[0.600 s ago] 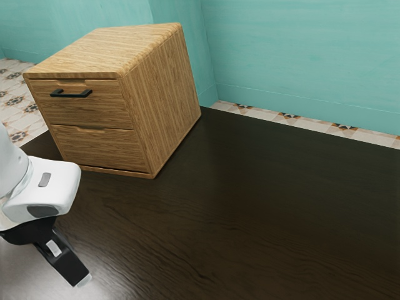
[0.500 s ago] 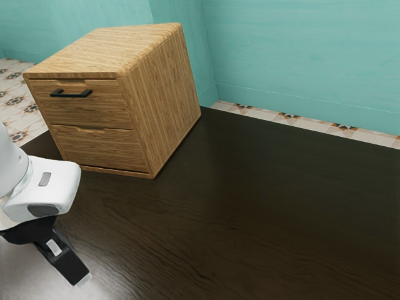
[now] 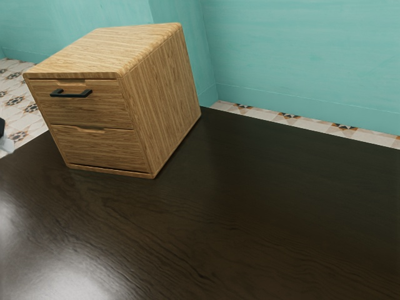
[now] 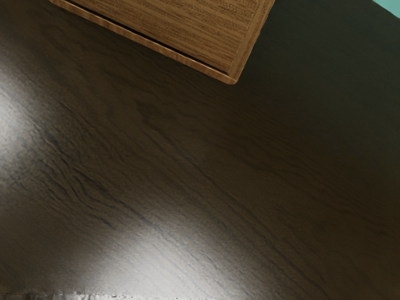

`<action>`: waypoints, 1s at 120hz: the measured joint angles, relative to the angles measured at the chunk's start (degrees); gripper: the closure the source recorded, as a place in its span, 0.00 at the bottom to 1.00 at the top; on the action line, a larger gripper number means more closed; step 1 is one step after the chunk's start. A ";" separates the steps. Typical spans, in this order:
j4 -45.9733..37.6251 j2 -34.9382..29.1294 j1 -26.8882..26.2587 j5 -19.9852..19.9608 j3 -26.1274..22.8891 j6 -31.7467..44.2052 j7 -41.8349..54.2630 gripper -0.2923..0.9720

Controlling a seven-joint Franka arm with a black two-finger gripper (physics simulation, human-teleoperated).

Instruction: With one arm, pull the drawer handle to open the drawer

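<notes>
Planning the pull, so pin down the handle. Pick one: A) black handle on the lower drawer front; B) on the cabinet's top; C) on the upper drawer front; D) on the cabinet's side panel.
C: the black handle sits on the upper drawer front, near its top edge; the lower drawer front bears none.

No text or labels — none legible.

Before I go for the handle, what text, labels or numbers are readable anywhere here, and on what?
None readable: no words, numbers, labels or signs on the wooden cabinet, its black drawer handle, the dark table or the teal wall. The floor tiles carry a pattern, not writing.
</notes>
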 joint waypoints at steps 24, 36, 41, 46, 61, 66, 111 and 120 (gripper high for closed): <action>-2.33 0.54 4.98 -2.91 -3.98 -1.26 -13.56 0.23; -2.67 0.72 6.55 -3.30 -4.87 -1.41 -19.66 0.23; -2.68 0.79 6.29 -3.39 -4.94 -1.16 -23.11 0.23; -2.64 0.78 5.13 -3.43 -4.97 -0.11 -26.88 0.23; -2.33 0.87 3.79 -3.41 -4.66 3.90 -38.19 0.23; -2.27 1.14 3.60 -3.47 -4.58 4.85 -42.02 0.23; 0.65 7.09 5.76 -1.26 -3.80 8.50 -67.03 0.23; 0.38 7.61 5.96 -1.04 -3.74 8.70 -70.30 0.23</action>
